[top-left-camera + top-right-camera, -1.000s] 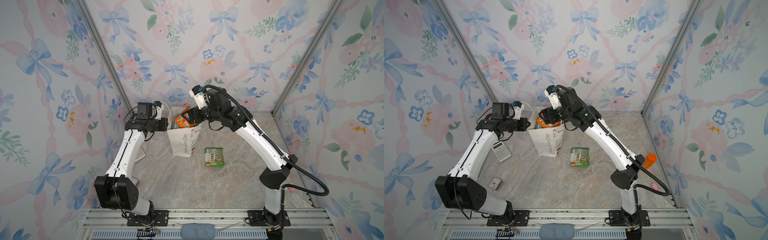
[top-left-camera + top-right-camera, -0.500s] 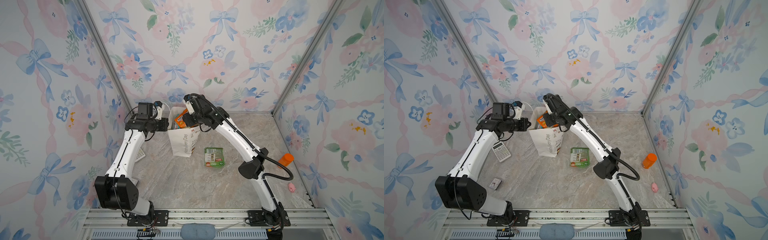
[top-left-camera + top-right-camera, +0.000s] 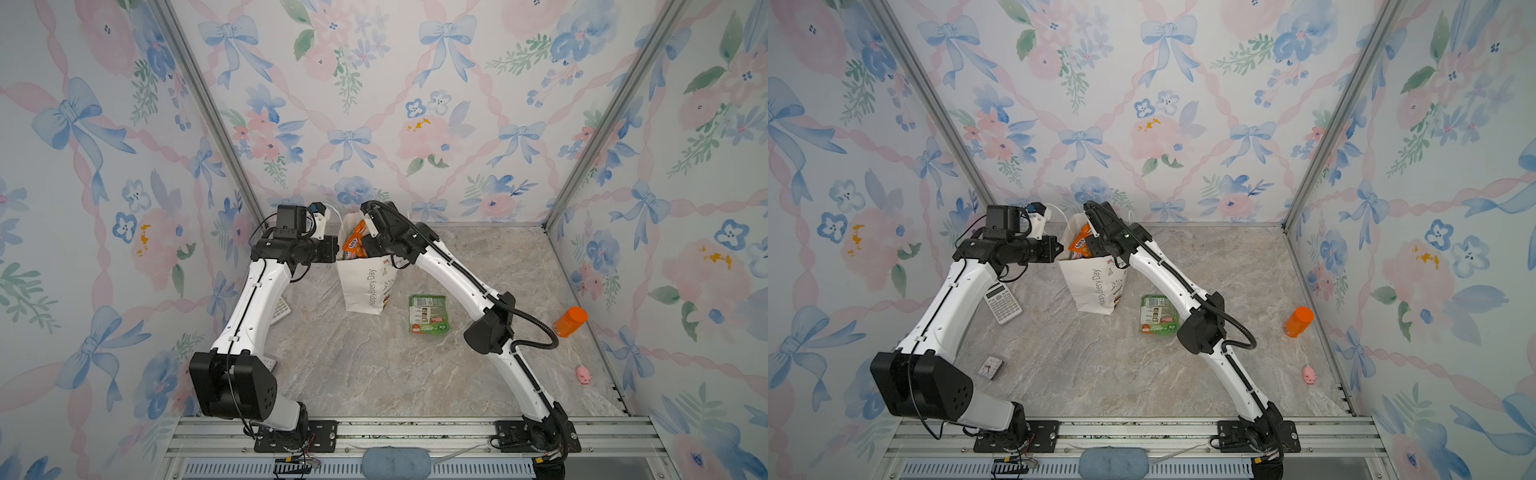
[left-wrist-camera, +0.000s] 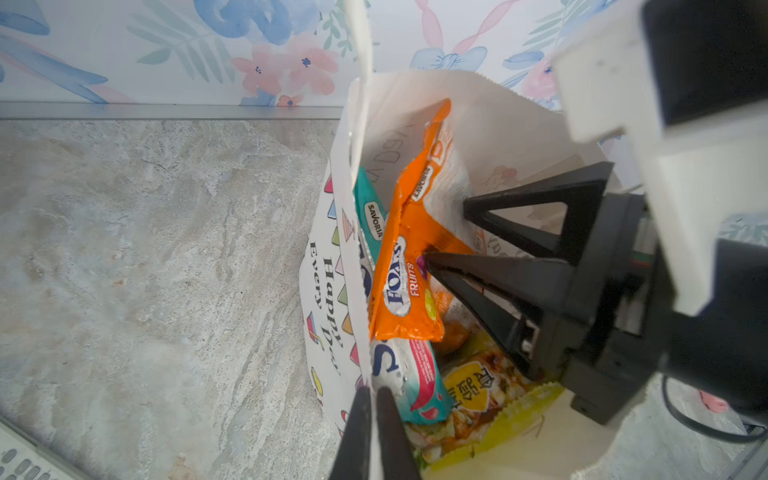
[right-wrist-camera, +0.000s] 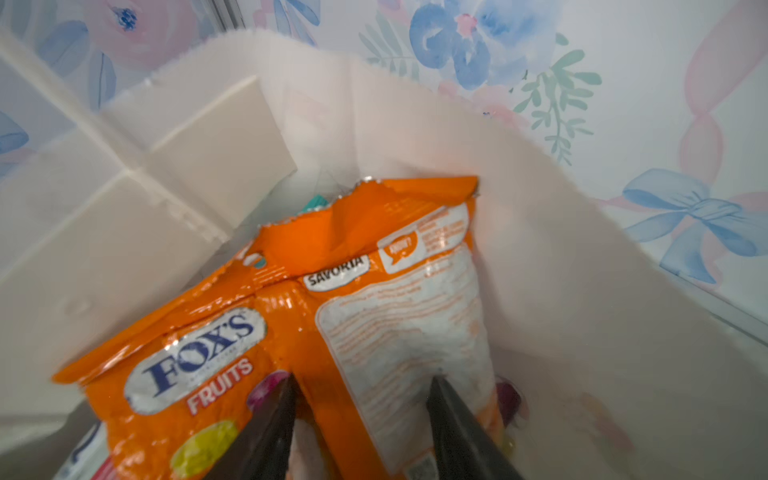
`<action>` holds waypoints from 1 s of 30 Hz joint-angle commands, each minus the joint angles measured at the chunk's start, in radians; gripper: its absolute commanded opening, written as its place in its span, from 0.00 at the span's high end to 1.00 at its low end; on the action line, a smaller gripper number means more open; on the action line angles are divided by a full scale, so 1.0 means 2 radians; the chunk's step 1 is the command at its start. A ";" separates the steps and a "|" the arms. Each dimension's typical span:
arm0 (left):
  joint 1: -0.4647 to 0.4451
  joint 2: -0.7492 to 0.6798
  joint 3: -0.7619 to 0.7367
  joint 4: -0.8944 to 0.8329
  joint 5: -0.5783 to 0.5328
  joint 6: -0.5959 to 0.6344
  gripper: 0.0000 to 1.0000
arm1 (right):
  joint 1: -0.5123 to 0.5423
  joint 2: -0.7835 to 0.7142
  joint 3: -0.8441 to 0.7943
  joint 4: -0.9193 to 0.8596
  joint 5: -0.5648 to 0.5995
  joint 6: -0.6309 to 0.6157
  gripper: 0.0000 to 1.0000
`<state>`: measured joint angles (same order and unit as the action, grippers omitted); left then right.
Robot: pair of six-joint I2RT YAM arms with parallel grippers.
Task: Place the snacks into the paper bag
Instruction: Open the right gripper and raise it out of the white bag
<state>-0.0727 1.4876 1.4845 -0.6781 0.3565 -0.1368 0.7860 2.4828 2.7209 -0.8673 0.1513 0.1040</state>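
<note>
Sunk lower than a second ago, with the orange packet (image 3: 355, 245) now down in the mouth of the paper bag (image 3: 365, 286). Pinched at a fold by the half-closed right gripper (image 4: 446, 230), both tips touching. Stands on end, long axis near upright, crimped edge poking above the rim, leaning toward the wall clamped by the shut left gripper (image 4: 372, 390), likely to keep the mouth open and the bag steady. Leaves one green packet (image 3: 428, 313) flat on the counter (image 3: 374, 374), beside the bag.
</note>
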 commanded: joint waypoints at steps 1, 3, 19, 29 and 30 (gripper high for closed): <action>-0.003 -0.008 0.001 0.022 0.015 -0.005 1.00 | -0.008 0.012 0.013 -0.011 -0.017 0.001 0.46; -0.004 -0.007 0.000 0.022 0.015 -0.005 1.00 | -0.009 0.013 0.014 -0.016 -0.026 0.003 0.46; -0.003 -0.006 0.000 0.022 0.008 -0.004 1.00 | -0.011 -0.138 -0.059 0.056 -0.127 0.036 0.15; -0.004 -0.005 -0.001 0.022 0.006 -0.004 1.00 | -0.011 -0.192 -0.085 0.086 -0.221 0.068 0.13; -0.004 -0.005 -0.001 0.022 0.006 -0.004 1.00 | -0.011 -0.200 -0.093 0.094 -0.234 0.072 0.13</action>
<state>-0.0727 1.4876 1.4845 -0.6781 0.3561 -0.1368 0.7719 2.1231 2.5725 -0.7155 -0.2195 0.2100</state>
